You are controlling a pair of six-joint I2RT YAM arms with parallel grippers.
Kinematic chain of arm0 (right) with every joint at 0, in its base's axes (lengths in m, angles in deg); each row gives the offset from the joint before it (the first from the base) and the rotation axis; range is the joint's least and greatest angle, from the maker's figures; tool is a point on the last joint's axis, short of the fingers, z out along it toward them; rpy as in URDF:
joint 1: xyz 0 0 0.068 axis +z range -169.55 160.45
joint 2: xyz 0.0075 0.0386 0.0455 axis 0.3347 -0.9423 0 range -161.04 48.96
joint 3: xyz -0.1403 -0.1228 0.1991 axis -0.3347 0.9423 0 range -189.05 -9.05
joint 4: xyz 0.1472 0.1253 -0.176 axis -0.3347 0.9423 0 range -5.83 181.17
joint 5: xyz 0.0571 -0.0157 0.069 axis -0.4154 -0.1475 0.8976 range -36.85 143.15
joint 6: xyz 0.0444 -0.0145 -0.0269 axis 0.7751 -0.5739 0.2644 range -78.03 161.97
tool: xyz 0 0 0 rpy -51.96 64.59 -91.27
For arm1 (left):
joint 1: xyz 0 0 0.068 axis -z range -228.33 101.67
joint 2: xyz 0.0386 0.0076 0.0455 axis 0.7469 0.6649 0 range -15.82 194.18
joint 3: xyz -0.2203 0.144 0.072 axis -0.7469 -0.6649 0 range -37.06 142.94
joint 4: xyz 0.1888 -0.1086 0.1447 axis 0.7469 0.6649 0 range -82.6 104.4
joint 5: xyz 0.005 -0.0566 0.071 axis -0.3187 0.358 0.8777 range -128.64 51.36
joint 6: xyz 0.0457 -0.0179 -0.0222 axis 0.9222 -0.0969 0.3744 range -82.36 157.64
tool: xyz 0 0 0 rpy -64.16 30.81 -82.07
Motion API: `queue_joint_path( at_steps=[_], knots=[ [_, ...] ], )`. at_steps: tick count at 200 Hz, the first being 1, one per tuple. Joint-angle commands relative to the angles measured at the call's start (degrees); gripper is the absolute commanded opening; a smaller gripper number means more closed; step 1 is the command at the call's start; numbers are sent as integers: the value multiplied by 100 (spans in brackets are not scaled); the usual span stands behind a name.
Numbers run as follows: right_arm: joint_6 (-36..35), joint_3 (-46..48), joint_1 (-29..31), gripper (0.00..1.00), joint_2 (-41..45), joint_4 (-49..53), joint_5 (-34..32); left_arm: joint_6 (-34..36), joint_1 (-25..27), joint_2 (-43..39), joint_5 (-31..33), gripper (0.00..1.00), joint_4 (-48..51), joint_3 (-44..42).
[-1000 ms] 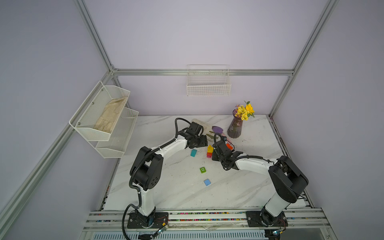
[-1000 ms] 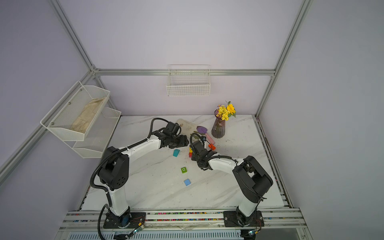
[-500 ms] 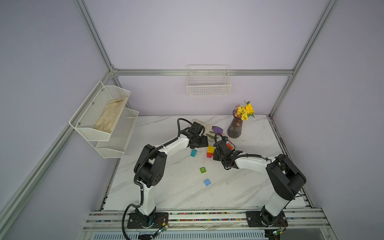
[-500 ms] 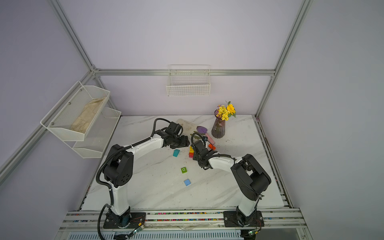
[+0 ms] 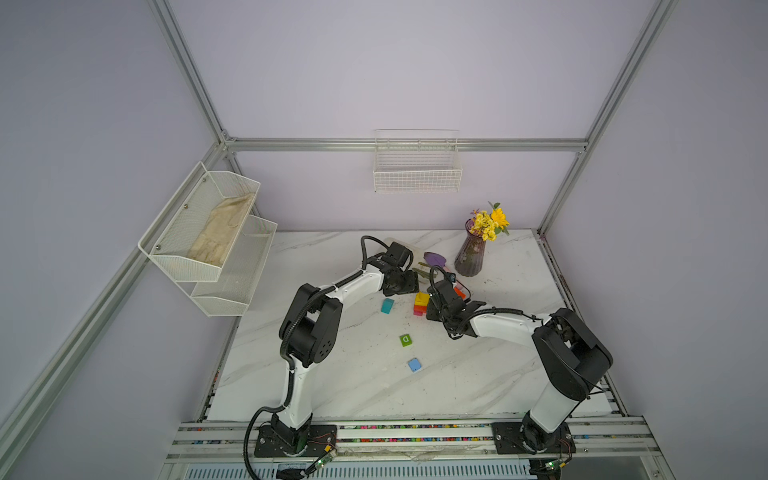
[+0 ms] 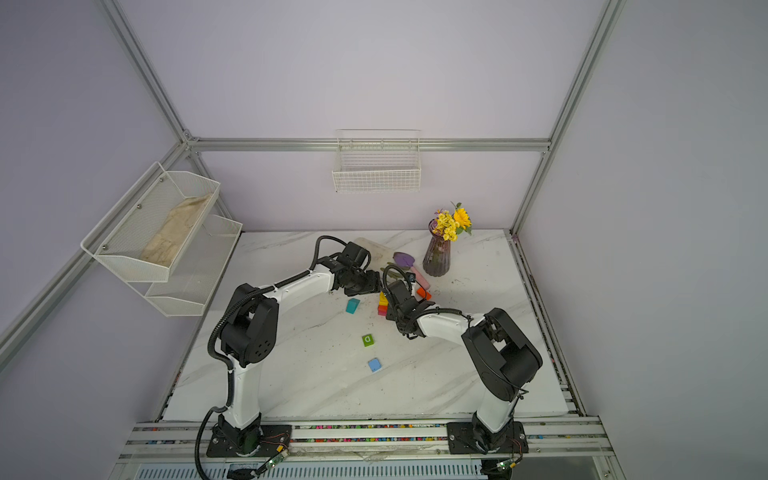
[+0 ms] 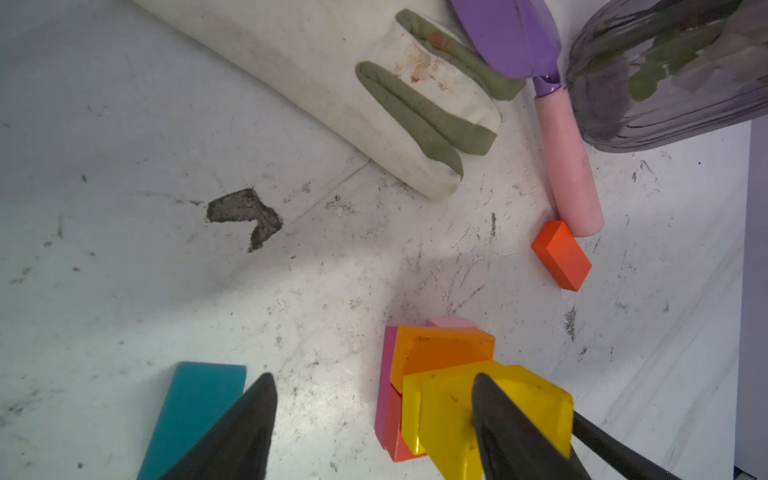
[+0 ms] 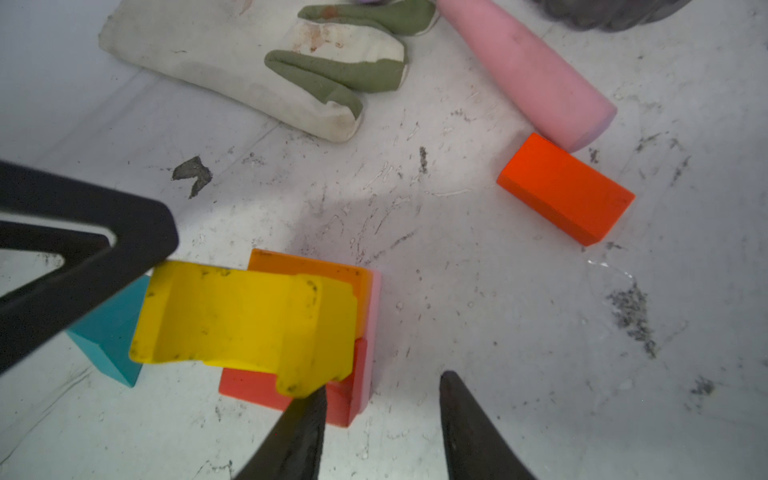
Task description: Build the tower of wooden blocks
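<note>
**A:** Closest to the arm bases: blue block flat on the counter, well apart from the rest. Just past it, green block with a white letter D on top. No hand near either.

**B:** Yep. Next up, right hand. Partly open, nothing between the fingers but bare counter. Sitting right beside the tower, with one fingertip at the corner of the yellow block. Can't tell if actually touching.

**A:** Tower roughly mid-counter, between the two hands. Pink and red low, orange above, yellow block on top, twisted askew and hanging out over one side.

**B:** Left hand in from the other side, spread wide, gripping nothing. One finger over the teal block, the other right at the end of the yellow block. Teal block lying on the counter just beside the tower, not on it.

**A:** Further back, loose red-orange block flat on the counter, right at the end of the pink handle of a purple trowel. Stained cream glove with green fingers lying beside that.

**B:** Then the purple vase with yellow flowers near the back edge. Farthest off, white wire basket up on the back wall.
</note>
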Motion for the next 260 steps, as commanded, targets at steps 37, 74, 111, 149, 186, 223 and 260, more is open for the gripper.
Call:
queue_joint_path(
  at_steps=[37, 74, 111, 149, 186, 223, 260],
  knots=[
    [51, 169, -18, 50, 582, 122, -90, 138, 3, -67, -208, 70, -4, 534],
    [90, 339, -51, 52, 920, 208, -334, 133, 1, -140, -37, 70, 39, 444],
    [97, 456, -575, 52, 1109, 175, -101, 150, -48, -229, 151, 73, 243, 536],
    [-96, -19, -1025, 52, 731, 47, 467, 33, -57, -712, 540, 83, 271, 206],
    [-279, -792, -1101, 52, -27, 75, 730, -178, 59, -1536, 1038, 87, 195, -660],
    [-431, -1444, -1103, 52, -665, 299, 951, -130, 367, -2162, 1024, 89, -195, -1520],
    [-467, -1484, -1094, 52, -841, 216, 1174, 36, 714, -2126, 962, 89, -275, -1716]
  ],
)
